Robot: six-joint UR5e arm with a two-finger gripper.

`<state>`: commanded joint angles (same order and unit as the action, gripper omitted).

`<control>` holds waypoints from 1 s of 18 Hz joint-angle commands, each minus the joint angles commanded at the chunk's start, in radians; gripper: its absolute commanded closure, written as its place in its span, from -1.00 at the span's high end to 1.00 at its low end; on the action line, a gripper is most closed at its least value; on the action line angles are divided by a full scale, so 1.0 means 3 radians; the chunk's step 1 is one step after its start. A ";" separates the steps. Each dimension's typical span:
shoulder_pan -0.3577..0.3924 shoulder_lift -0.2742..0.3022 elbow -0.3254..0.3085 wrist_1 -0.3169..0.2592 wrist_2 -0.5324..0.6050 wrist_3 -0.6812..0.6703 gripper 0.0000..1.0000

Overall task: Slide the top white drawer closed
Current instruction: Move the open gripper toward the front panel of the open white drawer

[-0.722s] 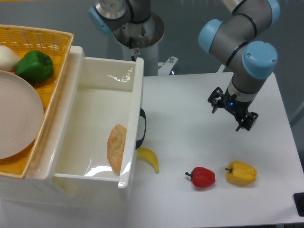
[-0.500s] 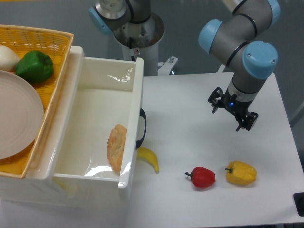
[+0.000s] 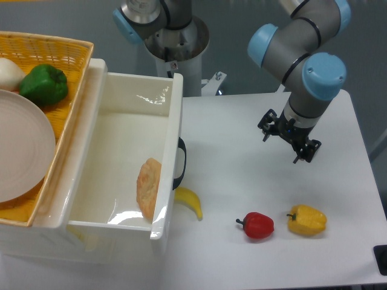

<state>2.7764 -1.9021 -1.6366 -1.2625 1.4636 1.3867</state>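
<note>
The top white drawer (image 3: pixel 171 115) stands pulled far out to the right, its curved black handle (image 3: pixel 181 164) on the front face. A piece of bread (image 3: pixel 147 188) lies inside against the front wall. My gripper (image 3: pixel 286 141) hangs above the table well to the right of the drawer front, apart from it and holding nothing. Its fingers point down and they stand wide open.
A banana (image 3: pixel 190 202) lies on the table just below the handle. A red pepper (image 3: pixel 256 225) and a yellow pepper (image 3: pixel 306 220) lie at front right. A yellow wicker basket (image 3: pixel 71 57) with a green pepper (image 3: pixel 43 84) and a plate (image 3: pixel 21 151) sits on the cabinet at left.
My gripper has moved a little to the left and up, toward the drawer. The drawer and the objects have not moved.
</note>
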 joint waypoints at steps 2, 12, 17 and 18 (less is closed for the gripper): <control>0.0005 0.0005 -0.0092 0.0000 -0.0138 -0.0030 1.00; -0.0173 0.0031 -0.0174 -0.0021 -0.0435 -0.0903 0.17; -0.0286 0.0041 -0.0169 -0.0015 -0.0527 -0.1201 -0.70; -0.0291 0.0061 -0.0169 -0.0020 -0.0598 -0.1313 -0.76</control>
<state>2.6891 -1.8838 -1.6874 -1.2686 1.2842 0.9928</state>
